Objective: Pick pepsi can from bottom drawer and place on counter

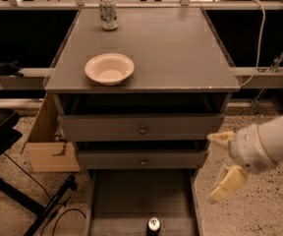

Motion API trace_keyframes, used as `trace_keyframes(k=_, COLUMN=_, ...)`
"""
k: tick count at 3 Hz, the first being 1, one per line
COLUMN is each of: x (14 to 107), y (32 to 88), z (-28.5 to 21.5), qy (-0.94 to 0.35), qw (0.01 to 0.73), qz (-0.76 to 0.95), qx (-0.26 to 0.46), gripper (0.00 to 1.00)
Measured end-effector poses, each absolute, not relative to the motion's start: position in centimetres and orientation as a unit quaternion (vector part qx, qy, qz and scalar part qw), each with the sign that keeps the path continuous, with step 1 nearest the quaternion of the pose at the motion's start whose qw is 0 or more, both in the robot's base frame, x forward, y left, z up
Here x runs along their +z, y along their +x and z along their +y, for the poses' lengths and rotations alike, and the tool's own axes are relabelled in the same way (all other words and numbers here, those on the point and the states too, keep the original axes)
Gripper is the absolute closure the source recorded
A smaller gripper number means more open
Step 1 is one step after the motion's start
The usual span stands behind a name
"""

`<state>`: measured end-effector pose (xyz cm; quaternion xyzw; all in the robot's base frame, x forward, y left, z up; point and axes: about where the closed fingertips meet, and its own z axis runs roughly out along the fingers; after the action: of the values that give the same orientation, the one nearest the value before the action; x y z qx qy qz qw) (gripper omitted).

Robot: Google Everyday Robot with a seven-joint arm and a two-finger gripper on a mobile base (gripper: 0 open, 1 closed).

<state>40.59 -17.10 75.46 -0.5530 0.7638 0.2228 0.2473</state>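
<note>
1. The gripper (212, 168) is seen at the right of the cabinet, off the counter's (176, 48) front right corner, at the height of the lower knobbed drawer (181, 159).
2. Its two pale fingers (228, 182) are spread wide apart, and nothing is held between them.
3. The fingers are pointed left, towards the cabinet; the cabinet is not touched.
4. The pepsi can (154, 225) is found upright in the bottom drawer (131, 195), which is pulled out, near the picture's lower edge and about midway between the side walls.
5. The can is well apart from the gripper, lower and to its left.
6. A white bowl (109, 69) is set on the counter close to the front edge, left of the middle.
7. A pale can (108, 13) is stood near the back edge, towards the back left corner.
8. The upper knobbed drawer (107, 128) is seen slightly pulled out below the front edge.
9. A cardboard box (48, 146) is placed on the floor at the cabinet's left side.
</note>
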Motion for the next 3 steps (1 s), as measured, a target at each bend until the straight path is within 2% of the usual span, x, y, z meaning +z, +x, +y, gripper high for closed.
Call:
trace_keyframes(k=1, x=69.0, y=39.9, z=-15.9, qy=-0.507, qw=0.316, qz=0.742, qx=0.305, gripper=0.00)
trace_keyframes(k=2, x=63.7, y=40.0, z=-15.0, qy=-0.465, qw=0.346, qz=0.729, qx=0.366, gripper=0.00)
trace_keyframes(k=3, x=63.7, y=40.0, z=-15.0, qy=-0.465, qw=0.346, qz=0.729, qx=0.366, gripper=0.00)
